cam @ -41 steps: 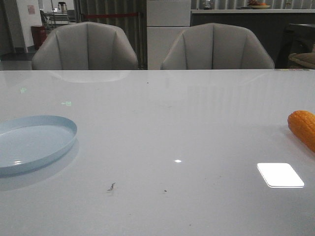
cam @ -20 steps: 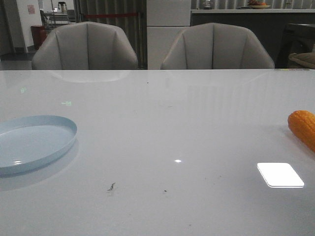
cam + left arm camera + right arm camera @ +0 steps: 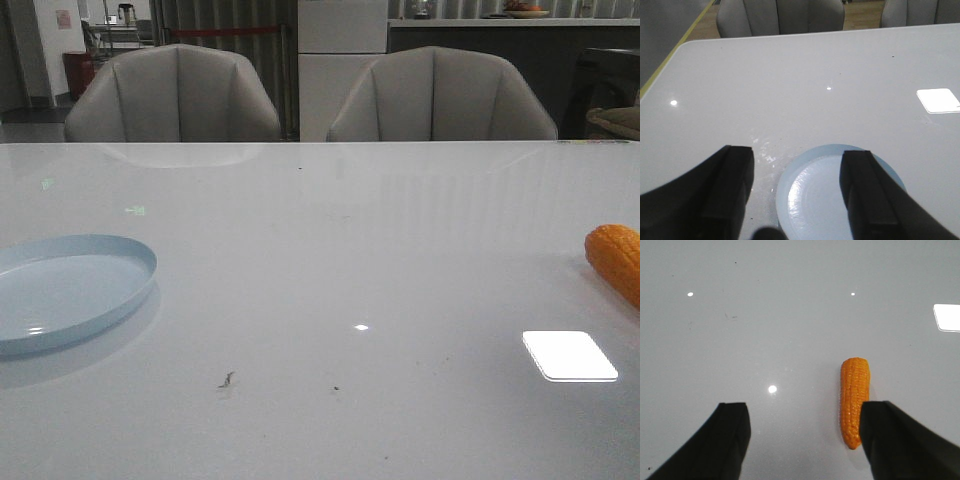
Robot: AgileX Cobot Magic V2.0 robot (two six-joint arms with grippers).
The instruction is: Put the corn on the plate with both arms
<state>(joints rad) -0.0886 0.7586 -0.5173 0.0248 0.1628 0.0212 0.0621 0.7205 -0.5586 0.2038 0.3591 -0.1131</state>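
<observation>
The corn (image 3: 854, 401) lay flat on the pale desk (image 3: 340, 260) at its far right side, cut by the front view's right edge (image 3: 616, 258). In the right wrist view it sat between the spread fingers of the right hand (image 3: 805, 412), just beside the right-side finger (image 3: 900, 440) and apart from the other; the hand hung above it, touching nothing. The plate (image 3: 70, 290) rested at the desk's left side, well apart from the corn. The left hand (image 3: 800, 170) hovered over the plate (image 3: 835, 195), its fingers (image 3: 730, 185) spread wide and gripping nothing. Two grey chairs (image 3: 175, 95) stood behind the desk.
</observation>
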